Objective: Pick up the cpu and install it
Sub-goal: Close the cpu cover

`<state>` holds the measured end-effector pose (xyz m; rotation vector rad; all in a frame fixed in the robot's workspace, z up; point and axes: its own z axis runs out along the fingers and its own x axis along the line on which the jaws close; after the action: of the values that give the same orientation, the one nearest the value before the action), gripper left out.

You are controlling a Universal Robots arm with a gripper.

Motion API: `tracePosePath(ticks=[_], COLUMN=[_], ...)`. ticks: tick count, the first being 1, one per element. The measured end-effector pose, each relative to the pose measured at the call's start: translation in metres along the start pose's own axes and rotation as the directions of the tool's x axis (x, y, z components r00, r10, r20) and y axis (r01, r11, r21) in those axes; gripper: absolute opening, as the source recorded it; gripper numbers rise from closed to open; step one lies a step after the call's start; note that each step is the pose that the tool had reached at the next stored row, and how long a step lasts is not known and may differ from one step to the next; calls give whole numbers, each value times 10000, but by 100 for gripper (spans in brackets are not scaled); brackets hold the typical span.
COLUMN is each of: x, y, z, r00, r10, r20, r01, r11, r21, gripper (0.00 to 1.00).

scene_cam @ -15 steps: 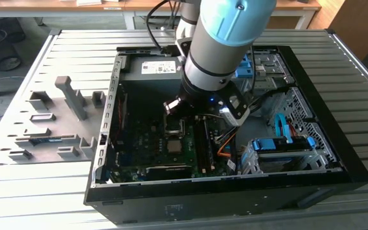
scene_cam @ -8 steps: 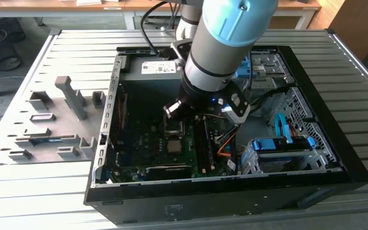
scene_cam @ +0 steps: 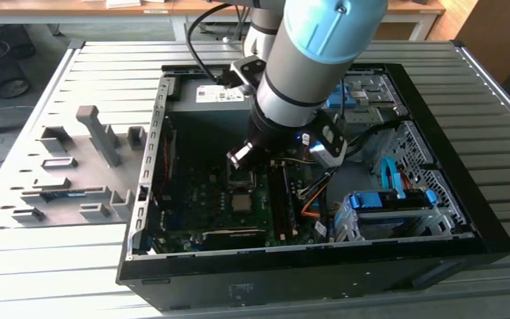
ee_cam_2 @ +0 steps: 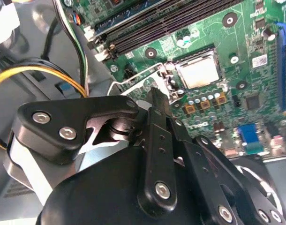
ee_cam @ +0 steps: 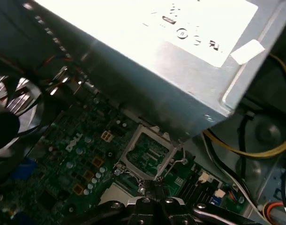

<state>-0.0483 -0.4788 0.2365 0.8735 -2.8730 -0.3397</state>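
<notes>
The cpu lies flat in its socket on the green motherboard inside the open computer case. Its dull silvery face shows well in the second wrist view. Beside it the socket's metal retention frame stands raised. My gripper hangs inside the case just above and behind the socket. Its fingers are shut together with nothing visible between them, and in the first wrist view the gripper has its tips close to the frame's edge. I cannot tell whether they touch it.
The grey power supply box with a white label looms close over the socket. Memory slots, yellow cables and a fan crowd the board. A blue drive cage fills the exterior view's right; a grey fixture tray lies outside, left.
</notes>
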Motion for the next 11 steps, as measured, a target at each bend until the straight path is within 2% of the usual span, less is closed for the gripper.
tracePosePath(ticks=[3,7,9,11], x=[0,0,0,0], y=[0,0,0,0], z=[-1,0,0,-2], r00=[9986,9929,9890,9852], r10=[-516,-1150,-1438,-1670], r20=[-135,-293,-353,-379], r01=[517,1151,1440,1671], r11=[9987,9933,9896,9859], r21=[24,34,23,-13], gripper=[10,10,10,10])
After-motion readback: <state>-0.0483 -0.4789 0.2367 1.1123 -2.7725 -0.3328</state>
